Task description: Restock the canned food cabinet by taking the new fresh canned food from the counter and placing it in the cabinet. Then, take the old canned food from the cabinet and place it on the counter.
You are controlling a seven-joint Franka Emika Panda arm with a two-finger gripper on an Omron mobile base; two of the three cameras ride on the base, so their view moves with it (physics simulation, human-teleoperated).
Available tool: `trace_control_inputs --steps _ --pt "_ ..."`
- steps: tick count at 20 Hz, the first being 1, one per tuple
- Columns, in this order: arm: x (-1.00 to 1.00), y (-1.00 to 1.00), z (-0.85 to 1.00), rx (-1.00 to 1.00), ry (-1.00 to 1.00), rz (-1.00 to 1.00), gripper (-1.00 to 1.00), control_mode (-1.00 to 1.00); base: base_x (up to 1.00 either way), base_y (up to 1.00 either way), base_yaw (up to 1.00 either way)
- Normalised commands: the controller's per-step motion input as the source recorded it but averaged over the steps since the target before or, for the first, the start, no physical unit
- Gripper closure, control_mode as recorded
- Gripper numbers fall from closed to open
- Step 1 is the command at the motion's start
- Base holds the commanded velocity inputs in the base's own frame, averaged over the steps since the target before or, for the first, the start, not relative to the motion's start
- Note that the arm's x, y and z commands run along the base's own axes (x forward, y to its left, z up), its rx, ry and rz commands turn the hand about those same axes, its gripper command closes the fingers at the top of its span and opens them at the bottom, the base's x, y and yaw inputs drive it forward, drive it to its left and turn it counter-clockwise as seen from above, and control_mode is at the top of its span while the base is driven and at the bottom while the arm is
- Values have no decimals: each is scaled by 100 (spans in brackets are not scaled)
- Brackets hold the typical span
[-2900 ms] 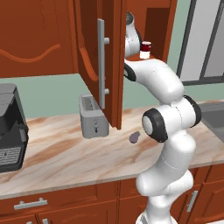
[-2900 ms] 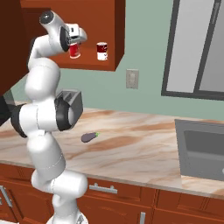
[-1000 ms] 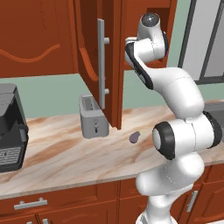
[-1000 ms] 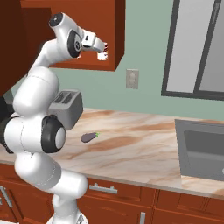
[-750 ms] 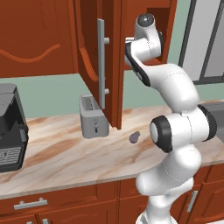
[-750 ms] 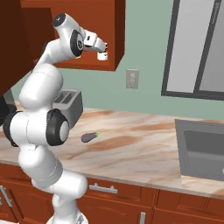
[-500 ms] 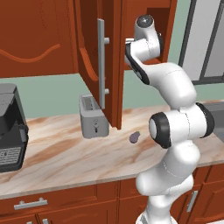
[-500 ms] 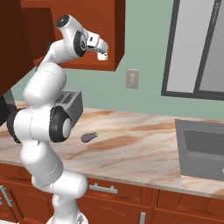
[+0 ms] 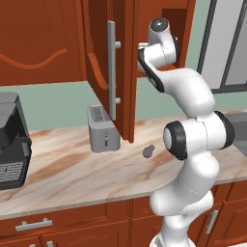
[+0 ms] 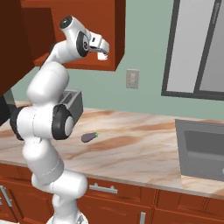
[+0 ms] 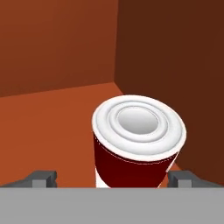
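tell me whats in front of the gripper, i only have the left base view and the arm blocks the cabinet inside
Observer: In the hand view, the old canned food stands upright on the cabinet floor, between the spread fingertips.
Operator: is it gripped
Observer: Not yet; gaps show between each fingertip and the can.
Operator: anything on the counter i cant see
Observer: The right base view shows a sink set into the counter, right of the eggplant.
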Motion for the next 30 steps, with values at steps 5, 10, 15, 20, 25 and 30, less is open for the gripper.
trace_control_inputs --steps 5,10,15,20,25,30 --pt "18 -15 -16 -4 0 -3 -100 -100 0 0 0" --pt "12 -11 -8 -2 0 -1 100 -100 0 0 0" --pt "2 -1 -2 -1 -1 0 100 -100 0 0 0" --pt "-55 0 0 0 0 0 100 -100 0 0 0" --pt "-100 0 7 1 -1 0 100 -100 0 0 0" --pt "-100 0 13 1 0 1 100 -100 0 0 0"
